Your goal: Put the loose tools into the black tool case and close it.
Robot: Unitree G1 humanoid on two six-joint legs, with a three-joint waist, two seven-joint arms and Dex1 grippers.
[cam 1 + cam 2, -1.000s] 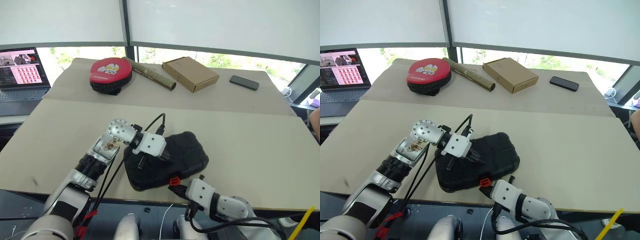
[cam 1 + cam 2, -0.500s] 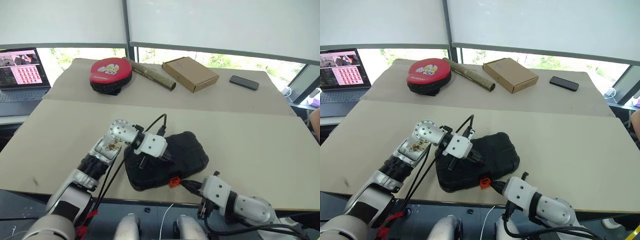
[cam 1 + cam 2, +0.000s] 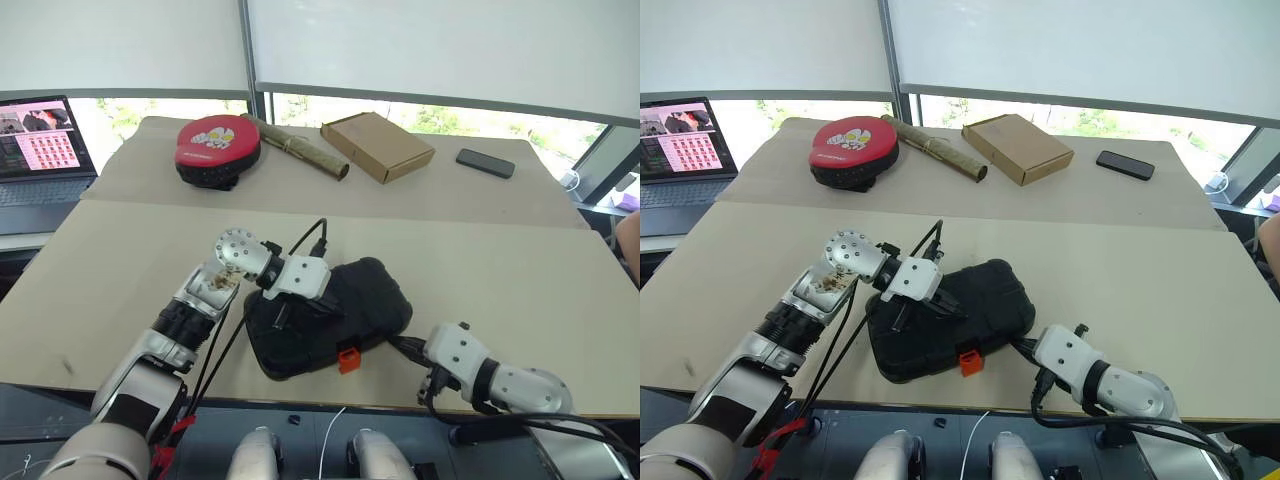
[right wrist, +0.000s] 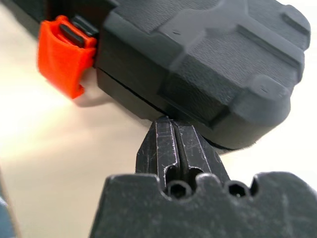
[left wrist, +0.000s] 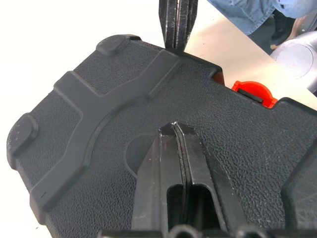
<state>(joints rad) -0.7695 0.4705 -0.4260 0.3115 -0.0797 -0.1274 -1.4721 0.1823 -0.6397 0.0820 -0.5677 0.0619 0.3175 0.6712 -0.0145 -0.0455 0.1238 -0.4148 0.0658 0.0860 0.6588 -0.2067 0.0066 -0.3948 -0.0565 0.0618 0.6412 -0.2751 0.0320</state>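
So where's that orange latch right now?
The orange latch sits on the black case's near edge, facing the robot, between the left gripper on the lid and the right gripper.

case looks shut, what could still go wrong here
1. The orange latch looks hinged outward rather than snapped flat, so the black tool case may not be locked and could spring open.
2. The right gripper, shut, is pressed at the case's lower edge near the table's front edge; a push there could slide or tip the case.
3. The left gripper, shut, rests on the lid; lifting off before latching may let the lid rise.
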